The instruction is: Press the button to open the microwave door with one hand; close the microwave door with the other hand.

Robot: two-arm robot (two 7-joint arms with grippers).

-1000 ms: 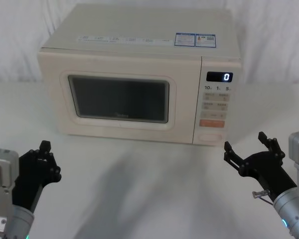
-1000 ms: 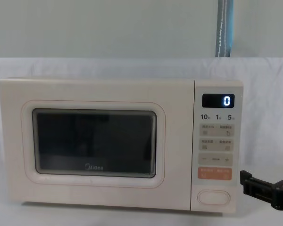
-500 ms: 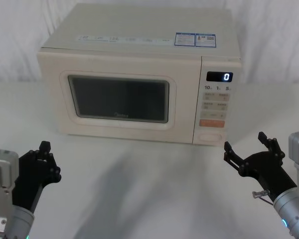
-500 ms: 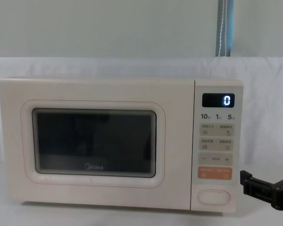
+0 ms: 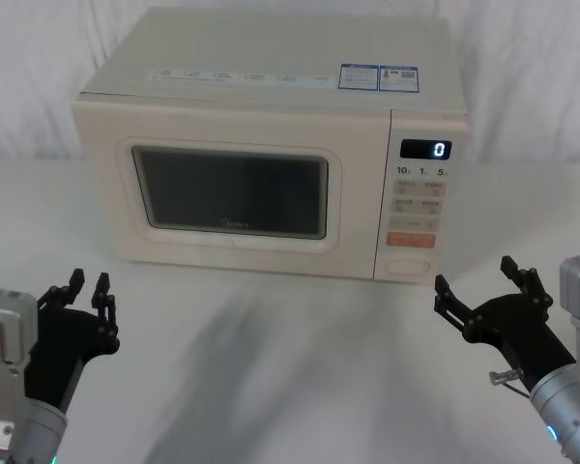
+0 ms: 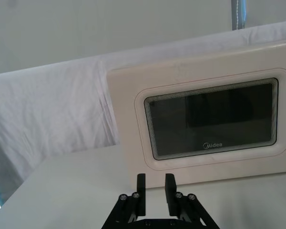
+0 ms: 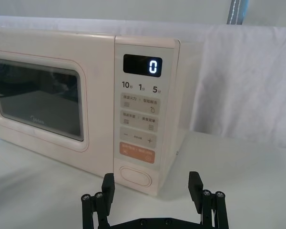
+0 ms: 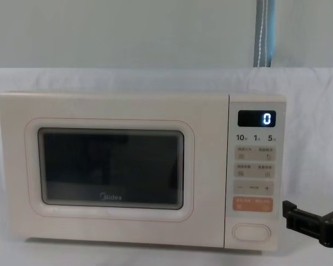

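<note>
Left gripper (image 5: 88,286) sits low at the near left of the white table (image 5: 271,367), well short of the microwave (image 5: 271,145); fingers (image 6: 141,193) parted by a narrow gap, holding nothing. Microwave stands centre-back on the table, facing the robot. Microwave door (image 8: 114,169) is flush with the front, dark window with the Midea logo on its lower part. Right of the door is the key panel: display (image 8: 257,118) reads 0, orange key (image 7: 137,153) below the small keys, button (image 7: 137,175) at the very bottom, untouched. Right gripper (image 5: 476,287) hovers low at the near right, just beside and slightly in front of the panel's lower corner, apart from the button; fingers (image 7: 107,188) spread wide, empty.
</note>
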